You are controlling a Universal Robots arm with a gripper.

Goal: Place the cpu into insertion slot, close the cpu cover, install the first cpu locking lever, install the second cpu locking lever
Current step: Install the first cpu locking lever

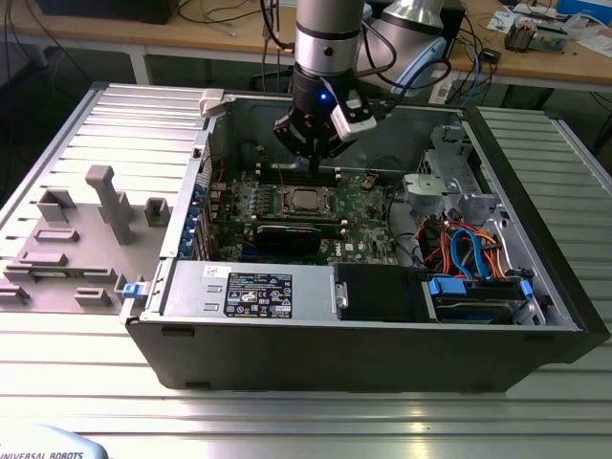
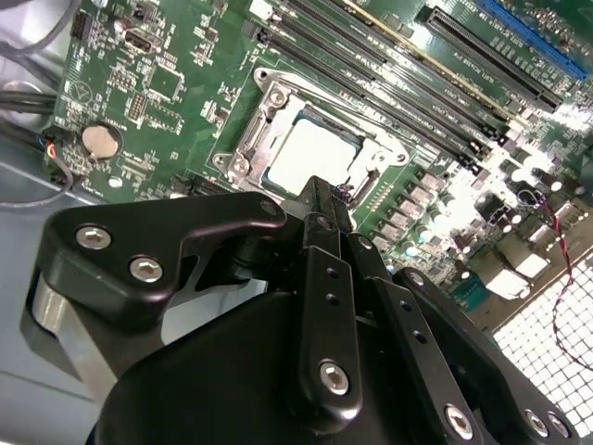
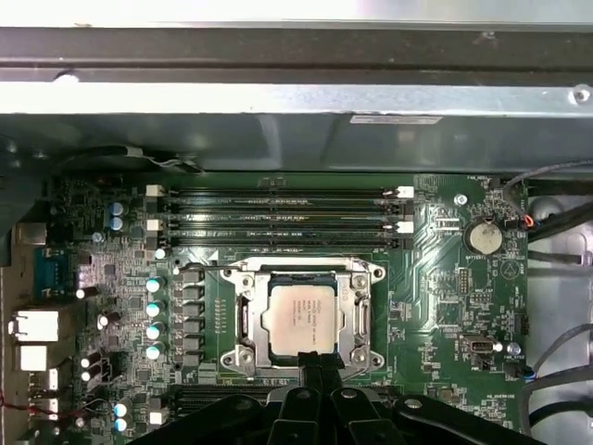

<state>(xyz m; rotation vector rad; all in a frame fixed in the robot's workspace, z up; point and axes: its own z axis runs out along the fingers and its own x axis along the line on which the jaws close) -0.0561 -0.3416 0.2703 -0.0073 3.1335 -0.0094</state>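
Hand (image 2: 324,197) apparently closed; first wrist view: cpu (image 3: 298,320) in insertion slot (image 3: 245,315).

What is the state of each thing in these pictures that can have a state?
cpu: seated flat, metal top up.
cpu cover: down flat, framing the cpu.
end effector: shut, tip close to the cpu cover's edge.
computer case: lying on its side, open.

Hand (image 2: 321,193) hiding part of the insertion slot (image 2: 244,150) rim, locking levers too small to tell
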